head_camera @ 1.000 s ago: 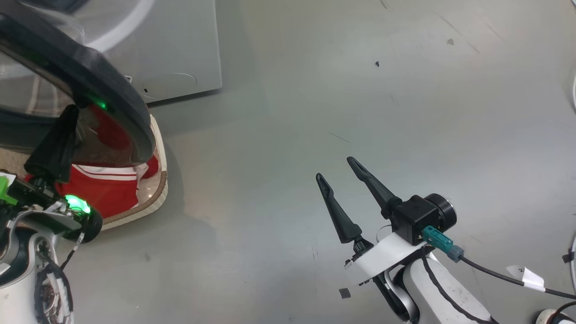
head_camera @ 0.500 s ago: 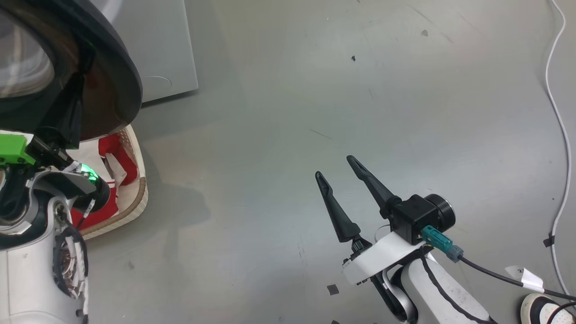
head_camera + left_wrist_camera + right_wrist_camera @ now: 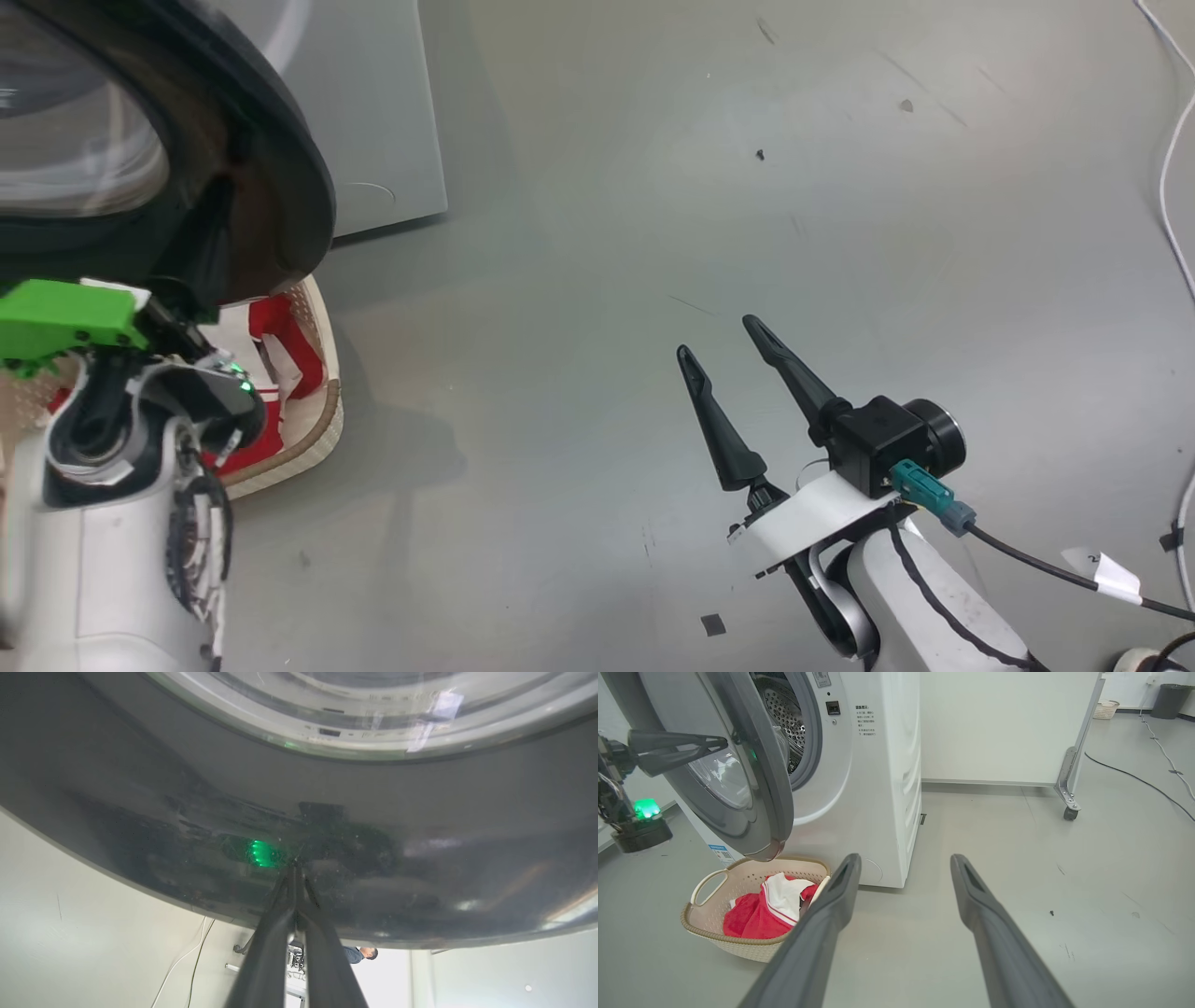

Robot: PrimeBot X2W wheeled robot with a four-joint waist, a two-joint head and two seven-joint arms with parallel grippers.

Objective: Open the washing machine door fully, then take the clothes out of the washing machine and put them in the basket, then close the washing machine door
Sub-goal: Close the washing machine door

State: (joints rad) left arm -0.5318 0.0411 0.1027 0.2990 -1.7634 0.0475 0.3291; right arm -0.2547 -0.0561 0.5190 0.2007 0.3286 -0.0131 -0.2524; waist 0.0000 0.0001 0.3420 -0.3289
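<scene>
While the washing machine door [image 3: 768,793] stands ajar, its glossy black rim hangs above the basket [image 3: 752,951]. Listed:
- washing machine [image 3: 887,788], white front-loader, steel drum showing behind the door;
- basket, cream with brown rim, on the grey floor [image 3: 1017,882] just beside the machine's front;
- clothes [image 3: 747,919], red with a white panel, heaped inside the basket;
- left claw [image 3: 294,872], fingers pressed together, holding nothing, tips against the door's outer rim;
- right claw [image 3: 906,858], fingers spread, empty, poised over bare floor, apart from the basket.
</scene>
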